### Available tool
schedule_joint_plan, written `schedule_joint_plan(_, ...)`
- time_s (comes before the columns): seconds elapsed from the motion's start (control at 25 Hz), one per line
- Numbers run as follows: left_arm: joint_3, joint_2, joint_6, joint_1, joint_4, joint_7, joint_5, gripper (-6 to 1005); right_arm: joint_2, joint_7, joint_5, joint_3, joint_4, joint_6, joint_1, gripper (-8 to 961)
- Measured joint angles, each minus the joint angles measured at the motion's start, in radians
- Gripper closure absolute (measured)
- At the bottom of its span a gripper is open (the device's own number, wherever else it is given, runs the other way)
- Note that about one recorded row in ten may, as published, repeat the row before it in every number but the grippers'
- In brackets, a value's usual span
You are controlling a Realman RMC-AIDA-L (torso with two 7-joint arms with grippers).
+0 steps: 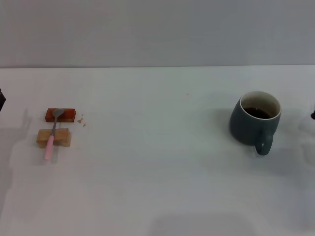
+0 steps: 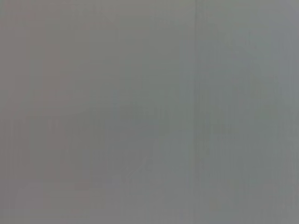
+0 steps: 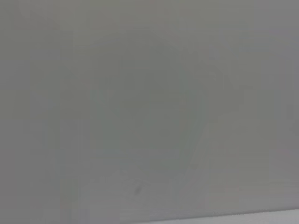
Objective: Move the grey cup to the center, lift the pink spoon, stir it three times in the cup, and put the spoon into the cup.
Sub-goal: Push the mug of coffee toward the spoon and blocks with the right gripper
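Observation:
The grey cup (image 1: pixel 255 122) stands upright on the white table at the right in the head view, its handle toward the front and dark liquid inside. The pink spoon (image 1: pixel 52 135) lies at the left across two small blocks, its metal bowl on the red-brown block (image 1: pixel 60 115) and its handle over the tan block (image 1: pixel 54 138). Only a dark sliver of the left arm shows at the left edge (image 1: pixel 1 100) and a dark sliver of the right arm at the right edge (image 1: pixel 312 115). Both wrist views show only a plain grey surface.
The white table (image 1: pixel 157 172) fills the head view, with its far edge meeting a grey wall. A few small reddish specks (image 1: pixel 82 121) lie beside the red-brown block.

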Motion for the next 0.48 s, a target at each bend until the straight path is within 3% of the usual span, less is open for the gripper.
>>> schedule_joint_plan(0.48, 0.000, -0.001, -0.002, -0.003, 0.000, -0.002, 0.004, 172, 0.002, 0.006, -0.001, -0.065, 0.032, 0.017, 0.008, 953)
